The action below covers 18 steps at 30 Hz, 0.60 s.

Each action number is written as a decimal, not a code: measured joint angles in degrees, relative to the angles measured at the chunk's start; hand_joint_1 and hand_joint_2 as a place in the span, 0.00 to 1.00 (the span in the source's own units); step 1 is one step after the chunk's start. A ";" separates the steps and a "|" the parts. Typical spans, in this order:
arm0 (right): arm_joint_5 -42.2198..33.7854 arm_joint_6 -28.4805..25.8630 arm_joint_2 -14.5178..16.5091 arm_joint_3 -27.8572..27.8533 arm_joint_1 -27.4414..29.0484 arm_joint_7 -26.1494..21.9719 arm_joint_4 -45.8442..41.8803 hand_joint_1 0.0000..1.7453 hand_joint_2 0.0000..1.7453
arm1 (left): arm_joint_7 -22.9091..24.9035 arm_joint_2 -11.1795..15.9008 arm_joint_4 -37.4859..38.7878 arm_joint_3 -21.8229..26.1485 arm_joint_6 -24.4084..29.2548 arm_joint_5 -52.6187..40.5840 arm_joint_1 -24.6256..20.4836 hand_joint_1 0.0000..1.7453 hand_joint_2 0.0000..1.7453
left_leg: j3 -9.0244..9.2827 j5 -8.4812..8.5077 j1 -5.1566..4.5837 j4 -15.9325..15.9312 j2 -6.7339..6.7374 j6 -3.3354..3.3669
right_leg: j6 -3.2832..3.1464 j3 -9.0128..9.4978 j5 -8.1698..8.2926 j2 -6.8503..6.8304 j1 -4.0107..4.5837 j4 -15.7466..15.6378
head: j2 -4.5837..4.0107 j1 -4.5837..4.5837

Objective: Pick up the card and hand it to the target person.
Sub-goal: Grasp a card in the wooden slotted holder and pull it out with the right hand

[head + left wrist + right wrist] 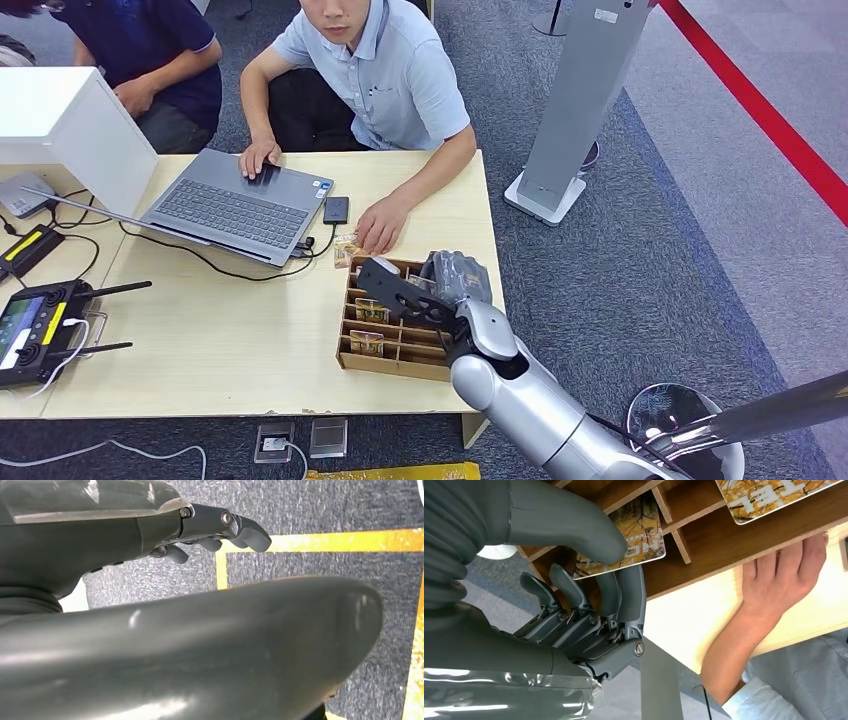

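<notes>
A wooden compartment box (395, 355) stands at the table's front right and holds yellow-patterned cards (371, 310). My right hand (408, 290) hangs over the box. In the right wrist view the hand (589, 615) pinches one card (644, 535), with the thumb on its face and the fingers (626, 595) under it. Another card (774, 497) lies in a nearby compartment. The person in the light blue shirt (385, 75) sits across the table, one hand (380, 225) resting flat just beyond the box, beside loose cards (345, 250). My left hand (220, 530) hangs over the carpet, holding nothing.
An open laptop (235, 205) with cables and a small black device (336, 209) lies mid-table. A remote controller (35, 330) sits at the left edge and a white box (70, 125) at the back left. A second person (150, 60) sits behind. A grey stand (575, 110) rises to the right.
</notes>
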 joint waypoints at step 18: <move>-1.52 1.01 -4.21 -0.88 -3.05 -0.30 -16.55 0.91 1.00 | 0.23 0.00 0.01 0.00 0.01 0.15 0.20 0.00 0.00 | -0.03 0.00 0.00 0.01 0.00 0.00 | 0.00 -0.02 0.02 0.03 0.00 0.00 | 0.00 0.02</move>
